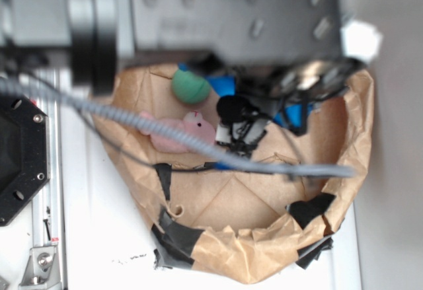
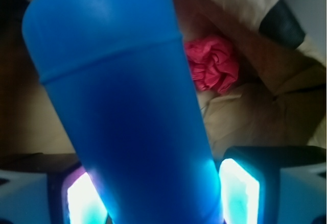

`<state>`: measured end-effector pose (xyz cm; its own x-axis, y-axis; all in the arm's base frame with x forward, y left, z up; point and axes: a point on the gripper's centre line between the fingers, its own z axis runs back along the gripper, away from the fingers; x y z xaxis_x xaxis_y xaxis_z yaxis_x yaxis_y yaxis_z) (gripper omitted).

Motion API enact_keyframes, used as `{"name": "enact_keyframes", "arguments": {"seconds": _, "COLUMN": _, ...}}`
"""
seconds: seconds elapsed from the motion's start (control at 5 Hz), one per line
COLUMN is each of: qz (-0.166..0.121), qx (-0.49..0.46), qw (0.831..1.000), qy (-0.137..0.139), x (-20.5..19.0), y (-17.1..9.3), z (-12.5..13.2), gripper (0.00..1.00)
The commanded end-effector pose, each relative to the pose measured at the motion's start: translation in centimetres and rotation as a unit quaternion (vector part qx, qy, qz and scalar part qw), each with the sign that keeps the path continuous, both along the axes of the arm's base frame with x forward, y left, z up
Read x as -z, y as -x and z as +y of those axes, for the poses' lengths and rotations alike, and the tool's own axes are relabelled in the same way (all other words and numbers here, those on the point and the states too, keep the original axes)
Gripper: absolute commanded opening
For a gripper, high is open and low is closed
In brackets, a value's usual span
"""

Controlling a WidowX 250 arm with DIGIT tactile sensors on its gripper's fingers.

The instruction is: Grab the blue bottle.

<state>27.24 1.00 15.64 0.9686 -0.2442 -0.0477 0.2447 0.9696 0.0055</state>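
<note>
Closing on the bottle looks done: in the one paper-lined bin (image 1: pixel 344 138), we see our tool (image 2: pixel 153 193) clamped on the one blue bottle (image 2: pixel 122 96), pads (image 2: pixel 240 193) against its body. Next, we judge, lift straight. One pink plush (image 1: pixel 175 131), one green ball (image 1: pixel 190 86), one red cloth (image 2: pixel 212 63).
</note>
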Motion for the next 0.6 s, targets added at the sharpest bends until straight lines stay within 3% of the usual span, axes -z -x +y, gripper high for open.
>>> {"name": "enact_keyframes", "arguments": {"seconds": 0.0, "qz": -0.073, "qx": -0.225, "qw": 0.971, "qy": 0.038, "x": -8.88, "y": 1.75, "z": -0.39, "gripper": 0.0}}
{"name": "enact_keyframes", "arguments": {"seconds": 0.2, "qz": -0.082, "qx": -0.278, "qw": 0.957, "qy": 0.032, "x": -9.27, "y": 1.88, "z": -0.7, "gripper": 0.0}}
{"name": "enact_keyframes", "arguments": {"seconds": 0.4, "qz": -0.079, "qx": -0.294, "qw": 0.953, "qy": 0.013, "x": -8.89, "y": 2.5, "z": -0.69, "gripper": 0.0}}
